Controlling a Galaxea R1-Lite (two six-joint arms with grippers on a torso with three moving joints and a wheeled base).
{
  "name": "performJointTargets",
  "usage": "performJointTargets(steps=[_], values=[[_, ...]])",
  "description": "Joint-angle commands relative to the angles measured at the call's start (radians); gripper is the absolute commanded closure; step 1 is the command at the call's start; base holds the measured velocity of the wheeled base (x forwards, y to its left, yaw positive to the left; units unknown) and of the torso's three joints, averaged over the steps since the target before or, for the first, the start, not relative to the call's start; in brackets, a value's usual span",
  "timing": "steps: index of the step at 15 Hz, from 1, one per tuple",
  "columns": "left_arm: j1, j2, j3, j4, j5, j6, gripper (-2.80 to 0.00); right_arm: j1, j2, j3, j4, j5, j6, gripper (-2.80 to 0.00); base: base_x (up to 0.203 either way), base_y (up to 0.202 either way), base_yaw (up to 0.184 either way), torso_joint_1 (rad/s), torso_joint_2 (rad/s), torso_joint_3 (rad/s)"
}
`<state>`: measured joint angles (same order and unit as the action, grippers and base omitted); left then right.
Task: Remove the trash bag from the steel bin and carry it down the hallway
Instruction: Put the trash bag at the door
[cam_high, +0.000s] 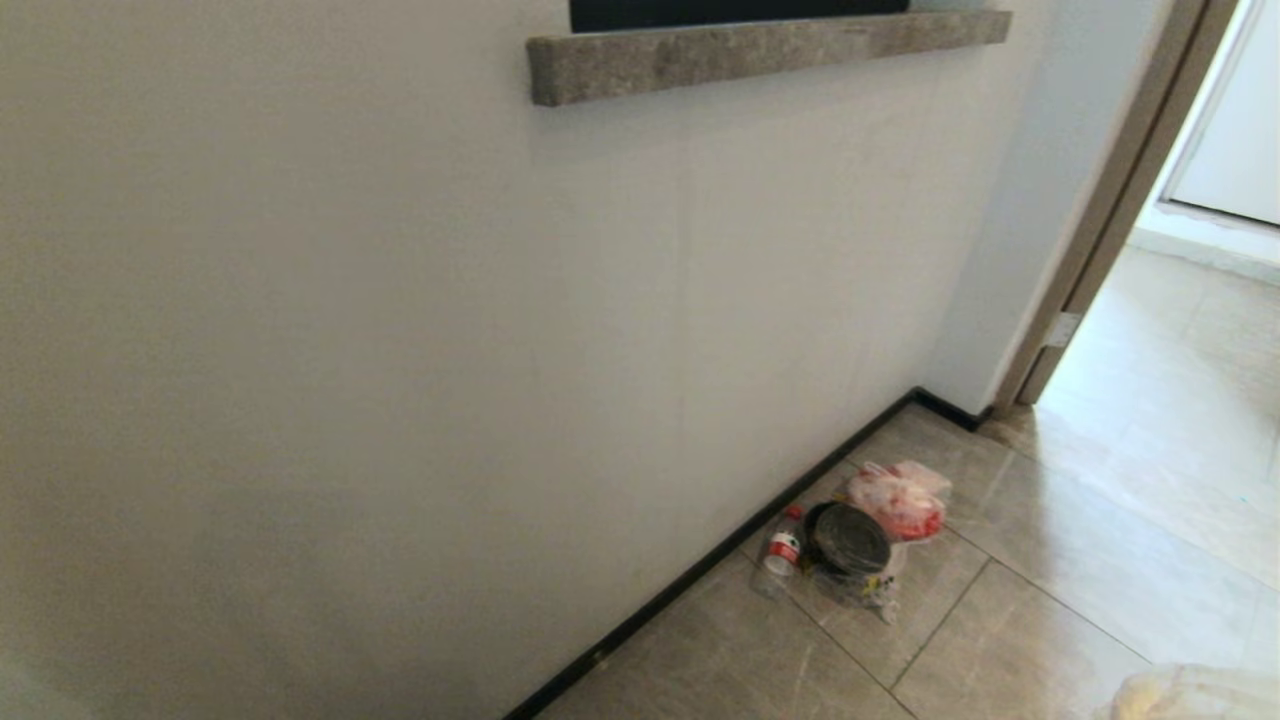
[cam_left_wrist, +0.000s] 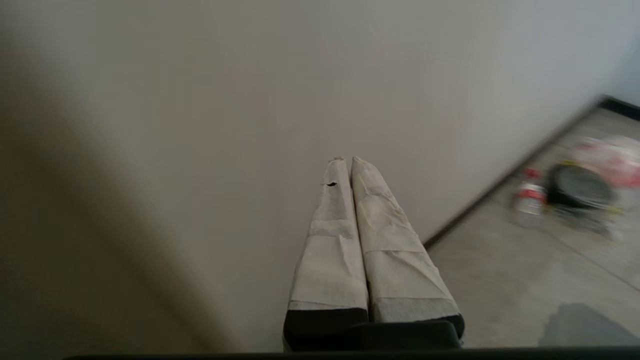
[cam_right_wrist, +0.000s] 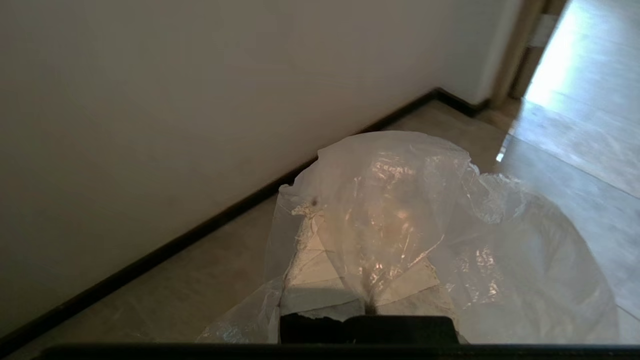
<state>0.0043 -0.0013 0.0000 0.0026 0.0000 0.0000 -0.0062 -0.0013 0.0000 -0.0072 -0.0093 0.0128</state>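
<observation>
Right pincer (cam_right_wrist: 367, 295) clamped on the clear trash bag (cam_right_wrist: 415, 215); left pincer (cam_left_wrist: 348, 161) pressed together, small black container sitting by the wall.

Tiled floor (cam_high: 1050, 580) meeting wall at dark skirting; on it, beside the skirting: small black container (cam_high: 848, 540), bottle (cam_high: 782, 553), red-and-white bag (cam_high: 900, 498)

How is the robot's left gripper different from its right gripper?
The left gripper is bare and holds nothing; the right gripper is draped in a clear bag pinched between its fingers. The left gripper points at the plain wall; the right gripper points along the floor by the skirting. Both are shut, with pale wrapped fingers.
</observation>
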Motion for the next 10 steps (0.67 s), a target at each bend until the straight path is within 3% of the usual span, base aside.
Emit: performJointTargets(steps=[1,10], values=[[0.0,0.001,0.003,0.0,0.0,0.0,0.0,0.0,0.0,0.002,0.0,0.0,0.0,0.0,0.001,-0.008,0.177,0.001,0.0,0.003],[0.0,0.001,0.003,0.0,0.0,0.0,0.0,0.0,0.0,0.002,0.0,0.001,0.001,0.0,0.0,-0.009,0.171,0.003,0.0,0.002]])
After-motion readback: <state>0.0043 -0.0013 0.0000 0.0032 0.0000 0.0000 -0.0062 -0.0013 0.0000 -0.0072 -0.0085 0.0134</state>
